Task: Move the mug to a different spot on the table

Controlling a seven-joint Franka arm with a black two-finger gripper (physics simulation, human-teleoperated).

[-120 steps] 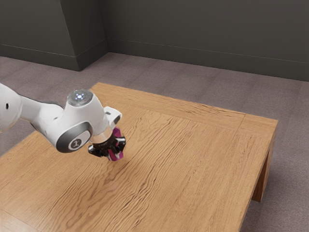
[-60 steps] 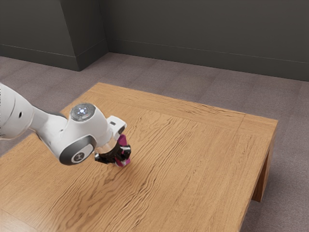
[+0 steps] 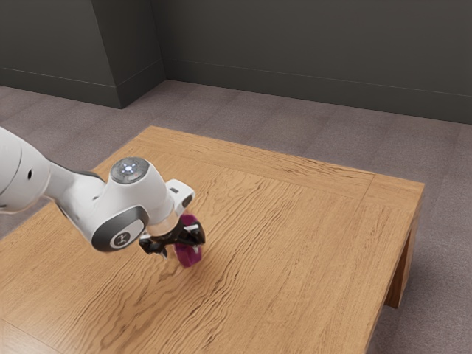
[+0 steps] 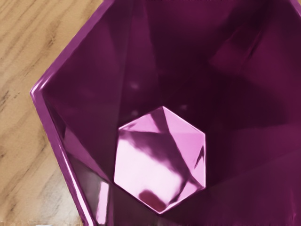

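The gripper (image 3: 179, 238) is clamped on the purple mug (image 3: 189, 251), which tilts low over the wooden table (image 3: 310, 243).

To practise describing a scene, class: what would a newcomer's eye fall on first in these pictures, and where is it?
The shiny purple mug stands out, tilted in the black gripper of the white arm, low over the wooden table toward the exterior view's left. The wrist view looks straight into the mug, down to its bright six-sided bottom.
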